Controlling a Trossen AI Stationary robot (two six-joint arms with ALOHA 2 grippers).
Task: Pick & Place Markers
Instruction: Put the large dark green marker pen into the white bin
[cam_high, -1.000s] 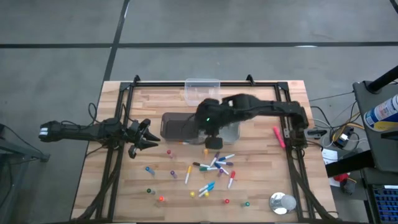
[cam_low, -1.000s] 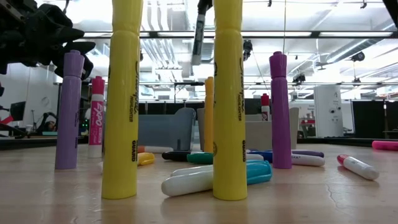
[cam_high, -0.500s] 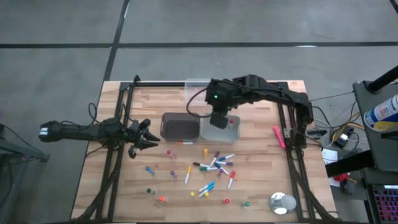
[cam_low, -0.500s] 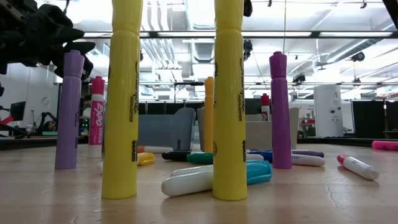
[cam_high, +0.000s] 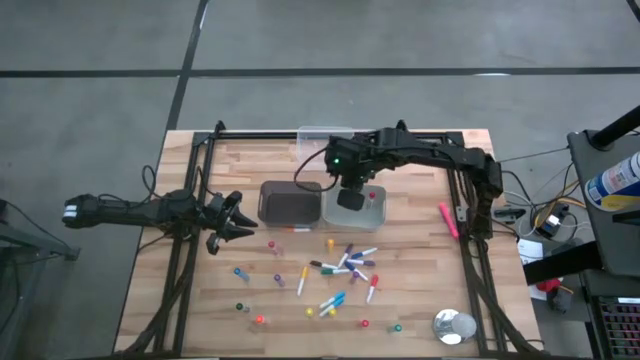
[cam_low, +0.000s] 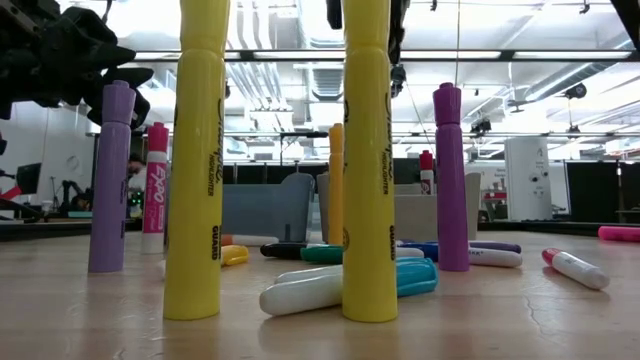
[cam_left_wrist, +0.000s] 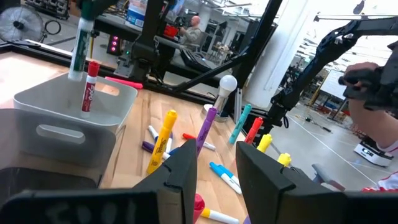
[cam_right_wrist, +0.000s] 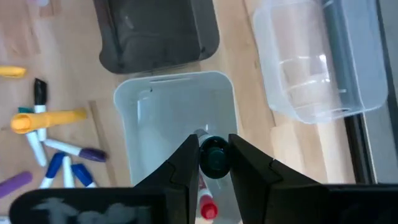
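Many markers lie or stand scattered on the wooden table's near half. My right gripper hangs over the pale bin, shut on a white-barrelled marker with a dark green cap. A red-capped marker stands inside that bin, leaning on its wall. My left gripper waits level at the table's left side, open, with nothing between its fingers. My right gripper pinches the marker between its two fingers, near its green-capped upper end. The fingers come from above, pointing steeply down. The marker hangs upright below them, clear of the pale bin and over its opening.
A dark bin stands left of the pale one. A clear container sits at the far edge. A pink marker lies by the right rail. A white knob on a round silver base stands at the near right corner.
My right gripper has carried the green-capped marker from above the scattered markers toward the table's far edge, over the pale bin. There it has tipped more steeply down and sunk a little. The marker stays upright in its hold.
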